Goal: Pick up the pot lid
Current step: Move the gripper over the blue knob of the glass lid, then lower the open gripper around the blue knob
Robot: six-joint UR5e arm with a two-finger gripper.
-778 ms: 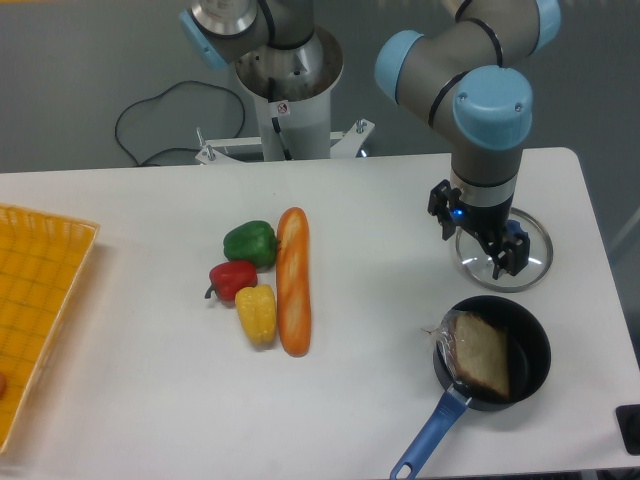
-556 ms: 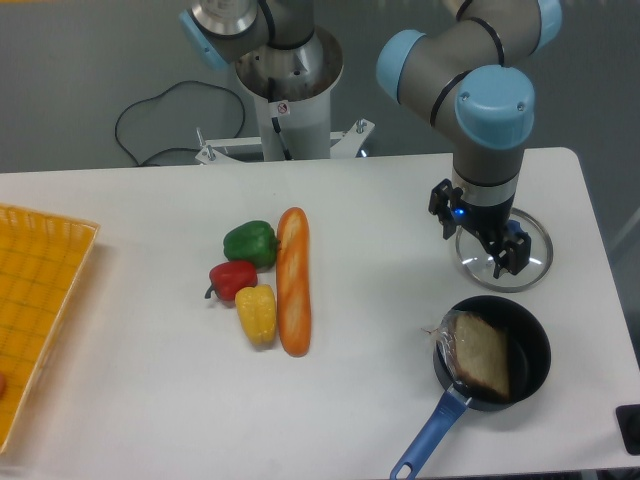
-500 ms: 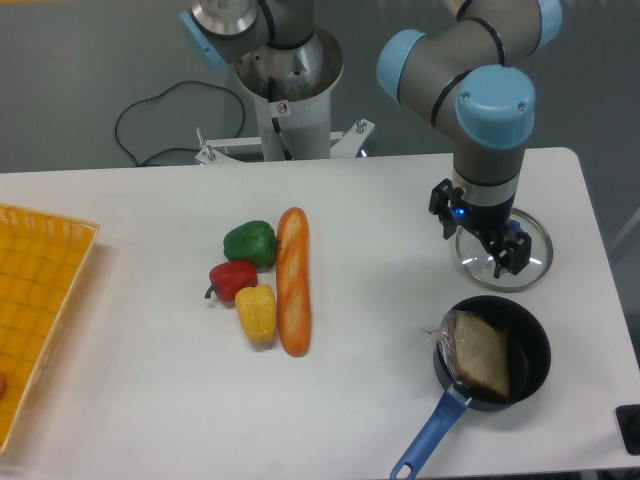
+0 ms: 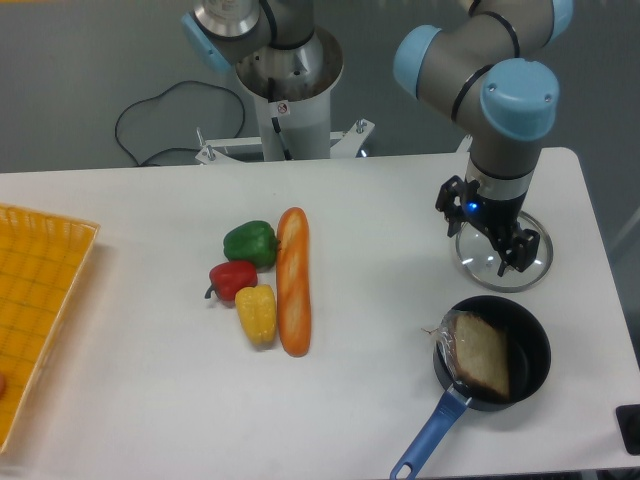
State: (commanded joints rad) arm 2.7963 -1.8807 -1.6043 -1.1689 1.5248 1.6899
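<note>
Item count: one pot lid [image 4: 482, 268], one black pan [image 4: 528, 345] with a blue handle, one brown piece [image 4: 484, 356] inside it, one long orange-brown item [image 4: 292, 280], and three vegetables: green [image 4: 250, 243], red [image 4: 232, 280], yellow [image 4: 257, 313]. The lid lies on the worktop [image 4: 150, 330], far right, beneath the hand [image 4: 485, 228]. The hand's two fingers are spread wide, gripping nothing; contact with the lid cannot be determined.
</note>
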